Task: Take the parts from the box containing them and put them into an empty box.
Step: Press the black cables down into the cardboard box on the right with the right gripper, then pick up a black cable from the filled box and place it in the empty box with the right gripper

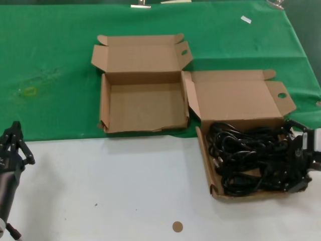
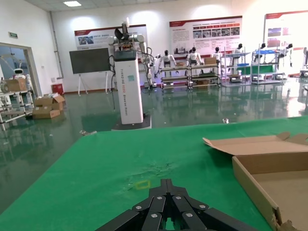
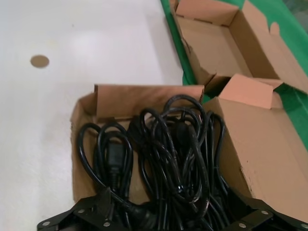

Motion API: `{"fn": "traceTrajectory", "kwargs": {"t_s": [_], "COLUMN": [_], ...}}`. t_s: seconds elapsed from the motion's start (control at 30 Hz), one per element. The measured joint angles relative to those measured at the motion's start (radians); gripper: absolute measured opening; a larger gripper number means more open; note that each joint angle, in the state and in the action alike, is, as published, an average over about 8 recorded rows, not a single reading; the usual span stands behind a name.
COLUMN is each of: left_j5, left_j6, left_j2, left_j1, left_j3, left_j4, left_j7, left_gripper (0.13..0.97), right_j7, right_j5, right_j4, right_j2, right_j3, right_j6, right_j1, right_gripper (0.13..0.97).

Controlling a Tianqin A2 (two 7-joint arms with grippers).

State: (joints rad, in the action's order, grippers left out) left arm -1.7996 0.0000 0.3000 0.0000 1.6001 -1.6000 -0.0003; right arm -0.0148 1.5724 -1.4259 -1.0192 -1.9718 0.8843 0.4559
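cables [image 1: 248,158]: a tangled black heap in the low-walled box [image 1: 205,155] on your right, half on the white table [image 1: 115,191].
right gripper [image 1: 299,163]: at that box's outer edge, fingers apart over the heap.
step: grasp one bundle only, mid-loop, and lift straight up so its neighbours fall free.
target: the empty box [image 1: 105,103] just beside, on the green cloth [image 1: 55,65].
left gripper [image 1: 14,145]: idle at the table's near left, fingers together.

We see black cables [image 1: 251,158] in a brown cardboard box [image 1: 204,155] — second brown box [image 1: 143,108] beside it; green cloth [image 1: 55,65], white table [image 1: 110,191], brown disc [image 1: 177,227].
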Motion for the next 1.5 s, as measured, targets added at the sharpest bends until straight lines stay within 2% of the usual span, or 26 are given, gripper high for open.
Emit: {"fn": "traceTrajectory", "kwargs": {"t_s": [0.1,0.37,0.5,0.77,0.8,1.07,1.37,1.5], "left_j5": [0.000,0.000,0.000,0.000,0.000,0.000,0.000,0.000], "left_j6": [0.000,0.000,0.000,0.000,0.000,0.000,0.000,0.000], "left_j2": [0.000,0.000,0.000,0.000,0.000,0.000,0.000,0.000], "left_j1": [0.000,0.000,0.000,0.000,0.000,0.000,0.000,0.000], "left_j3": [0.000,0.000,0.000,0.000,0.000,0.000,0.000,0.000], "left_j4": [0.000,0.000,0.000,0.000,0.000,0.000,0.000,0.000], "left_j7": [0.000,0.000,0.000,0.000,0.000,0.000,0.000,0.000], "left_gripper": [0.144,0.144,0.144,0.144,0.144,0.144,0.144,0.144], "right_j7": [0.014,0.031,0.034,0.036,0.034,0.015,-0.019,-0.037], "right_j5": [-0.037,-0.117,-0.144,-0.182,-0.185,-0.205,-0.214,-0.217], "right_j4": [0.037,0.099,0.115,0.137,0.139,0.127,0.081,0.056], "right_j2": [0.031,0.097,0.119,0.144,0.146,0.144,0.120,0.108], "right_j3": [-0.014,-0.041,-0.048,-0.052,-0.052,-0.047,-0.033,-0.026], "right_j6": [0.023,0.057,0.065,0.074,0.075,0.092,0.125,0.145], "right_j1": [0.041,0.118,0.138,0.155,0.156,0.160,0.166,0.175], "right_gripper": [0.883,0.739,0.739,0.525,0.525,0.329,0.234,0.234]}}
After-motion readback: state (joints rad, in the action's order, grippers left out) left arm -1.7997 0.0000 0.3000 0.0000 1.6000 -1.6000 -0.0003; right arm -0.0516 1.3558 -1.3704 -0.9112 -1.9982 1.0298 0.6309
